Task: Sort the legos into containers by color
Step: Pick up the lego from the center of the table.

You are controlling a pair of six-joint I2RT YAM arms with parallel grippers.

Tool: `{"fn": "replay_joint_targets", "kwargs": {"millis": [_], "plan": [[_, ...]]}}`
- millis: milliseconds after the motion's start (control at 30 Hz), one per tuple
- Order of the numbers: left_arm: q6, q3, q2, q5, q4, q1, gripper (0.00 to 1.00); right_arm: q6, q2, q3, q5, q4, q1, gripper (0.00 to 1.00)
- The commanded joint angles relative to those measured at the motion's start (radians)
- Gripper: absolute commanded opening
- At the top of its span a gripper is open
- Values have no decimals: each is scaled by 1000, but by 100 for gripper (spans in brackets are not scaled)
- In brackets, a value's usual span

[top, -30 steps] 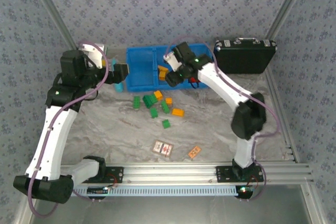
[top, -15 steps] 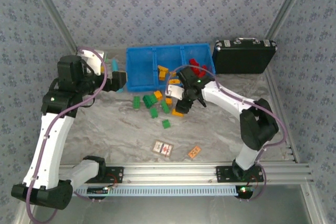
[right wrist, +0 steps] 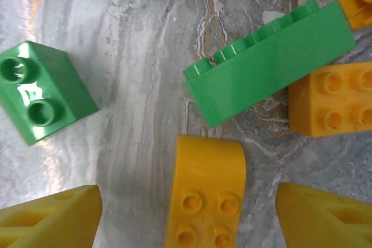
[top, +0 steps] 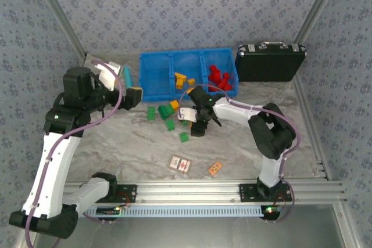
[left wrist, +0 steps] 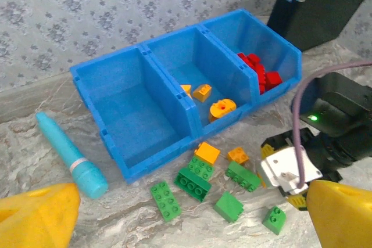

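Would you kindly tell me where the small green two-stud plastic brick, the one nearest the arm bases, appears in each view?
Top external: the small green two-stud plastic brick lies mid-table, near-left of the right gripper.
Left wrist: bottom right, below that gripper.
Right wrist: left side, studs showing.
Shared landmark: the right gripper, open over an orange plastic brick.

Bricks (top: 165, 110) clutter the tray (top: 156, 76) front — right arm (top: 238, 108) spans it; left stretch of table (top: 128, 143) is open.
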Motion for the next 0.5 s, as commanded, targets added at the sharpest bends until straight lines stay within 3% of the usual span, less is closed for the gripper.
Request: {"fn": "replay_joint_targets", "kwargs": {"millis": [0, 200, 333, 467], "plan": [[55, 4, -7, 18, -17, -9, 100, -10, 52, 30, 5, 4, -4, 77], [73, 3, 6, 9, -21, -17, 100, -10, 92, 53, 17, -42, -9, 57], [85, -13, 9, 0, -7, -20, 100, -6, 80, 21, 63, -7, -4, 33], [106, -13, 18, -41, 7, -26, 100, -6, 71, 46, 105, -33, -13, 28]]}}
